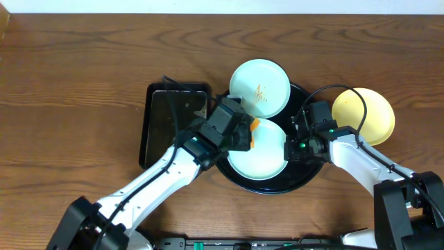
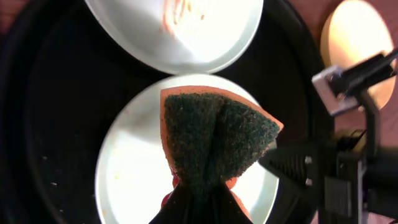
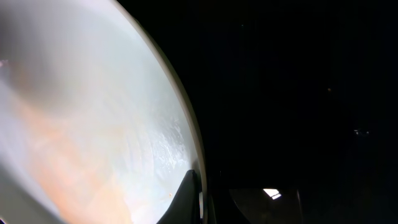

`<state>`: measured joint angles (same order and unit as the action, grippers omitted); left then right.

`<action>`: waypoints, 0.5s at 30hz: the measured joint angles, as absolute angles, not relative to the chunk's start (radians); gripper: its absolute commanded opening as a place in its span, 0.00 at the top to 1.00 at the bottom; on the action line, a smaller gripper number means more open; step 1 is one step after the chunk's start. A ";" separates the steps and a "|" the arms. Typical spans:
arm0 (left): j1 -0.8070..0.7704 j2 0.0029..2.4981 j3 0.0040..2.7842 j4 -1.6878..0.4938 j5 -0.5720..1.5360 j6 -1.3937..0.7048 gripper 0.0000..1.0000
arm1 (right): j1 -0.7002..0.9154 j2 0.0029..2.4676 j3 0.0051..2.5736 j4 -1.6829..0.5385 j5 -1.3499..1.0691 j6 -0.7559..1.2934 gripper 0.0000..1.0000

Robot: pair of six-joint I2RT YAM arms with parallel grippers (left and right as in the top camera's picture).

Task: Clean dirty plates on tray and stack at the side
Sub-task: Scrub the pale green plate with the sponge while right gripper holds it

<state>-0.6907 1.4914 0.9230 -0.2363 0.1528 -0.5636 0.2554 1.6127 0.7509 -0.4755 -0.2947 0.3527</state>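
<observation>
The round black tray (image 1: 305, 177) holds two mint-green plates. The far one (image 1: 260, 88) carries brown-orange smears and overhangs the rim. My left gripper (image 1: 244, 132) is shut on a folded orange sponge (image 2: 214, 134), whose green scouring face is held above the near plate (image 1: 263, 160). My right gripper (image 1: 298, 144) is shut on that plate's right rim; in the right wrist view one finger (image 3: 186, 199) lies on the plate (image 3: 93, 112) at its edge, over the tray (image 3: 298, 93). A pale yellow plate (image 1: 364, 114) lies on the table to the right of the tray.
A smaller rectangular black tray (image 1: 170, 121) lies just left of the round one, partly under my left arm. The right arm's black cable (image 1: 340, 94) loops over the yellow plate. Wooden tabletop (image 1: 83, 83) stretches to the left and back.
</observation>
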 measured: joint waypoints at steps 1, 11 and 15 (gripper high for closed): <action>-0.698 1.506 0.923 -0.234 0.151 -0.562 0.92 | 0.255 1.613 0.751 -0.476 -0.295 0.353 0.99; -0.772 1.726 0.923 -0.138 0.141 -0.549 0.89 | 0.255 1.613 0.751 -0.476 -0.295 0.353 0.99; -0.772 1.782 0.923 -0.130 0.050 -0.545 0.87 | 0.255 1.613 0.751 -0.476 -0.295 0.353 0.99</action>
